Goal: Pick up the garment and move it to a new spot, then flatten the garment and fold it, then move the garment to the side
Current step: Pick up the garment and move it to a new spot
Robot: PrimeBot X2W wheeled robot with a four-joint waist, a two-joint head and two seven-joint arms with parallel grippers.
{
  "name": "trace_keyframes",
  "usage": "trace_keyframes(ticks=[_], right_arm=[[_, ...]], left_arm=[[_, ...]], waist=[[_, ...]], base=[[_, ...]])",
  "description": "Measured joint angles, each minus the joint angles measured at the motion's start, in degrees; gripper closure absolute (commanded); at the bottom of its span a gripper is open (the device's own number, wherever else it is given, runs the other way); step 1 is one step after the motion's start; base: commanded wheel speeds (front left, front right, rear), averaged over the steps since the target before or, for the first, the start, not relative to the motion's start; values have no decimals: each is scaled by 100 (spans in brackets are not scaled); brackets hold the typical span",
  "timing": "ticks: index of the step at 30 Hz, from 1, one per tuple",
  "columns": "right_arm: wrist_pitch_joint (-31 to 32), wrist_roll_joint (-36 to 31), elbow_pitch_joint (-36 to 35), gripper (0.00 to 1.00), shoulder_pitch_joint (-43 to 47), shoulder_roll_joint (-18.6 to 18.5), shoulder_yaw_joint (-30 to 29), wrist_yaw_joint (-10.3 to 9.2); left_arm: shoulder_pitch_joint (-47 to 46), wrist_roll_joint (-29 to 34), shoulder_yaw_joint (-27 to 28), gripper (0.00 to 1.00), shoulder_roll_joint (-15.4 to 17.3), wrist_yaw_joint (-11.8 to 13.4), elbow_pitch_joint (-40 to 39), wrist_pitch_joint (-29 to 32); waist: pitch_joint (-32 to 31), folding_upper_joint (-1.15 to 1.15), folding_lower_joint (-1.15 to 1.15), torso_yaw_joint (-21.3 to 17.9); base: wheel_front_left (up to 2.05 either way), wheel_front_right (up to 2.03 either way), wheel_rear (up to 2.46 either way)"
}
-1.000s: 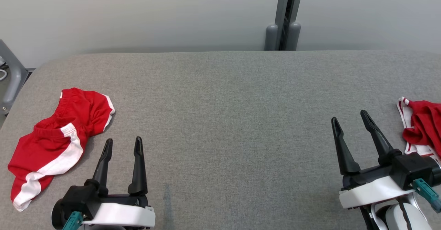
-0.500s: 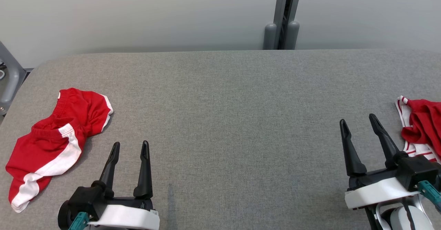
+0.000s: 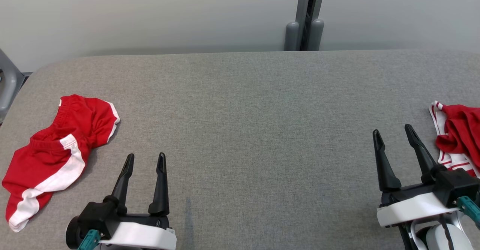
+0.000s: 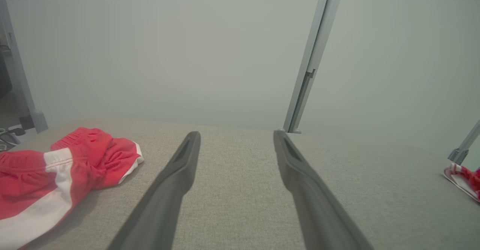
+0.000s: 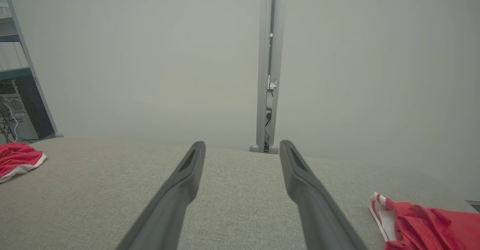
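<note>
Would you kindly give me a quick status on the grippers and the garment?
Left gripper and right gripper open, empty. Red shorts crumpled on table, far left, untouched. Second red garment beside right gripper. Nothing blocking.

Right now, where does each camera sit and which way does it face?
Head view: on the head, facing forward and down at the grey table; left fingers and right fingers open at bottom.
Left wrist view: on that wrist, facing along its fingers toward the wall; red shorts at left.
Right wrist view: likewise, along its own fingers; striped red garment lower right.
Shared: all show both garments and the grey post.
</note>
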Motion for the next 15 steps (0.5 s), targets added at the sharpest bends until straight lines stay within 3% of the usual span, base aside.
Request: trace_keyframes(ticks=[15], right_arm=[[0,3,38,0,-1,19,-92,0]], left_arm=[[-3,56,-32,0,0,-23,15,0]], waist=[[18,0,0,-36]], base=[[0,0,0]])
